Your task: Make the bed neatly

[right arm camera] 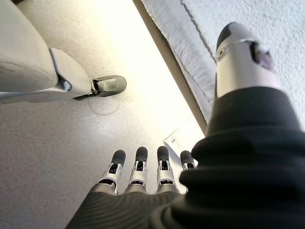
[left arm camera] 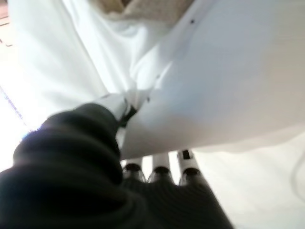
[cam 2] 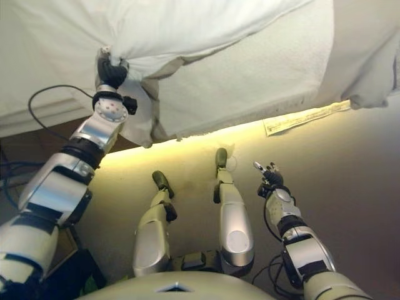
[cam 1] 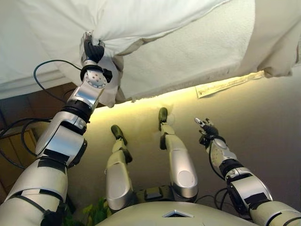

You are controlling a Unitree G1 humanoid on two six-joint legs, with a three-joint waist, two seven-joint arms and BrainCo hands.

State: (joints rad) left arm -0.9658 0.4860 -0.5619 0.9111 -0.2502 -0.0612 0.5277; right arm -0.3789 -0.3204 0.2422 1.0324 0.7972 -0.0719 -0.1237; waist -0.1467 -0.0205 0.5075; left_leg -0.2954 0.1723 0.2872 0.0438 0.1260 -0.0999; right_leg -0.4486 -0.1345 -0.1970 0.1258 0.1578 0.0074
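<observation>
The bed fills the far side of the eye views: a smooth white sheet (cam 1: 141,21) lies over a rougher cream blanket (cam 1: 197,52) that hangs down the bed's side. My left hand (cam 1: 92,51) is raised at the bed's edge, fingers curled round a bunched corner of the white sheet (left arm camera: 143,95). In the left wrist view the cloth wraps over the fingers (left arm camera: 159,169). My right hand (cam 1: 206,127) hangs low beside the bed over the floor, fingers straight and holding nothing; its wrist view shows the fingers (right arm camera: 138,167) above the bare floor.
A lit strip glows along the bed's base (cam 1: 155,96). A white label (cam 1: 230,84) lies on the floor by the bed's base. Pale floor (cam 1: 263,127) lies between me and the bed. Wooden floor and furniture (cam 1: 19,141) show at the left.
</observation>
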